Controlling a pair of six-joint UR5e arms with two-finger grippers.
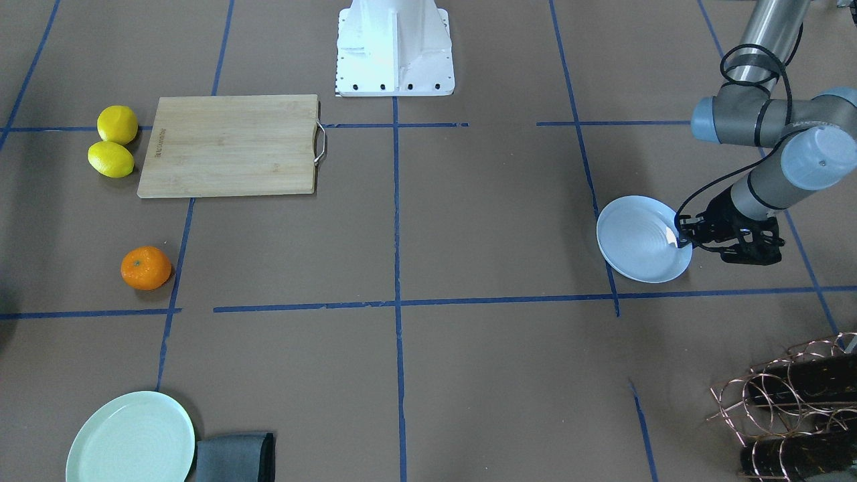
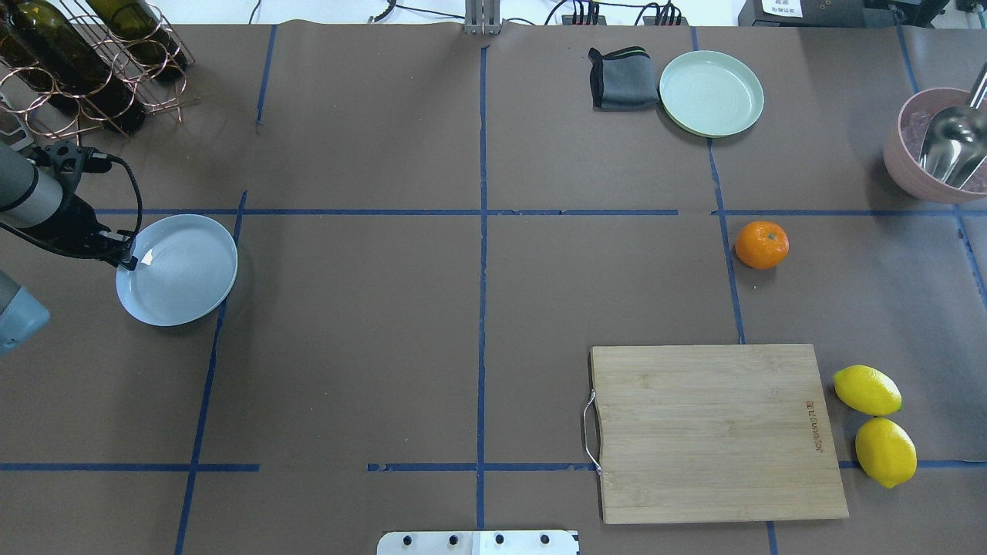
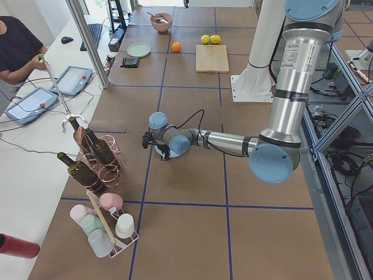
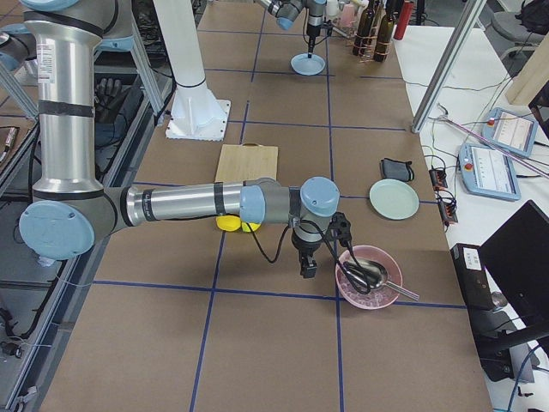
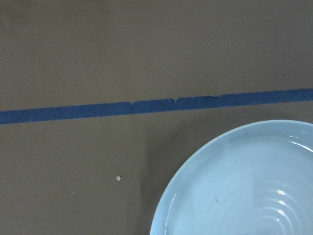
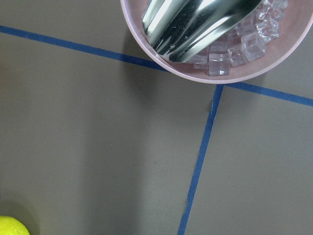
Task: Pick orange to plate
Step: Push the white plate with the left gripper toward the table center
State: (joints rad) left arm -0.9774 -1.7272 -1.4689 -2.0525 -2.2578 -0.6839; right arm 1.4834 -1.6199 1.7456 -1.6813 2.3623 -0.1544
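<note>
Brown-papered bench (image 1: 469,221); left hand (image 1: 686,241) at rim of plate (image 1: 636,241), grip unclear; bring right hand (image 4: 307,268), state untellable, squarely over orange (image 1: 146,268).

Bright even overhead light, soft shadows, glare on the plate (image 5: 244,186)

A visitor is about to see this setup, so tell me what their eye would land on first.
The bright orange stands out, alone on the brown table just past the board on the operators' side. Far across the table, the left gripper is at the rim of the pale blue plate. Two yellow lemons lie together at the board's end.
</note>
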